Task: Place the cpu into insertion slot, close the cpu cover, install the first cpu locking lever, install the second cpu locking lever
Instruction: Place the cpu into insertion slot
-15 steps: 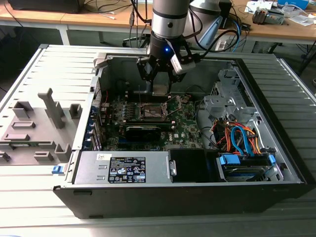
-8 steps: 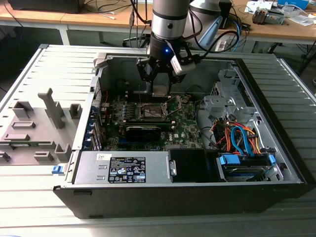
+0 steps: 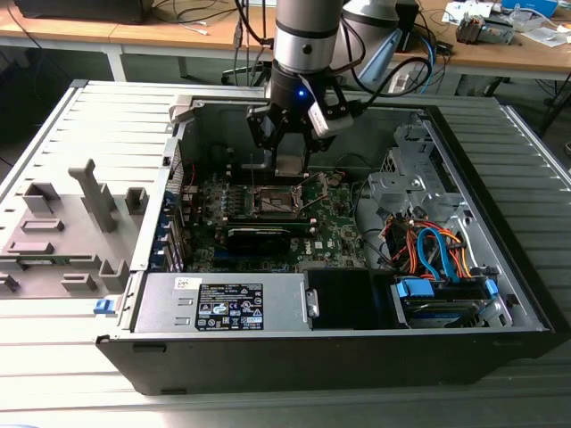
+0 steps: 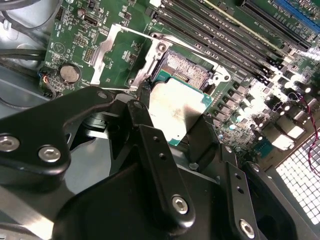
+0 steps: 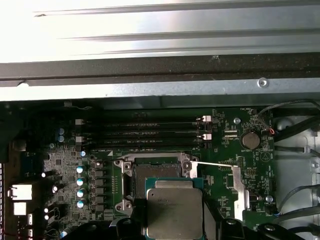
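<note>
Jaws of the gripper [image 4: 176, 120] are clamped on two opposite edges of the cpu [image 4: 175, 102], its dull silver lid facing up and a thin green border showing around it. In the first wrist view the cpu [image 5: 174, 210] hangs over the near edge of the insertion slot [image 5: 152, 172] and covers only part of it, so the chip is not seated. Whether a corner touches the socket frame cannot be told.

The insertion slot [image 4: 187, 70] lies bare, its fine grid of contacts visible inside a silver rim. The cpu cover [image 4: 107, 50] is swung back off the socket and lies beside it as a bright metal frame. A locking lever [image 5: 215, 164] shows as a thin wire rod running from the socket corner toward that cover.

Just beyond the socket run the parallel memory slots [image 5: 150, 132], and a coin cell battery [image 5: 250, 141] sits near the cover on the green motherboard [image 5: 220, 175].

In the exterior view the gripper [image 3: 290, 160] reaches down into the open computer case [image 3: 526, 294], directly above the insertion slot [image 3: 274, 198]. A long black card [image 3: 259, 236] lies just in front of the socket, and a grey power supply [image 3: 223, 303] fills the near wall. Orange and blue cables [image 3: 433, 245] are bundled toward the exterior view's right.
</note>
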`<move>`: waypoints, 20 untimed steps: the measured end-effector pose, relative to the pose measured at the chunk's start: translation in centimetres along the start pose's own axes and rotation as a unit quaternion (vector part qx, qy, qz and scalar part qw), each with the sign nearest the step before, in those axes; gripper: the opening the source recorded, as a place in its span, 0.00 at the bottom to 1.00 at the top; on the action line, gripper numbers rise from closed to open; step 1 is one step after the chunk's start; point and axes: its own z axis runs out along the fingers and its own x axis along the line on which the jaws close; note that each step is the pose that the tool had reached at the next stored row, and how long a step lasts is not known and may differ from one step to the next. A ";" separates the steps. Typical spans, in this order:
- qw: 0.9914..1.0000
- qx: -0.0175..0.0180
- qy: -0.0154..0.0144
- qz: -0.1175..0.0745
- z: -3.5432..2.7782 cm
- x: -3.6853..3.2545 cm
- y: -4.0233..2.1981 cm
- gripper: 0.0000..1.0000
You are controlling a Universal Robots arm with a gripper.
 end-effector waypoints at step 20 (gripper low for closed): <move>1.000 0.001 0.000 0.000 0.39 0.02 -0.25 0.55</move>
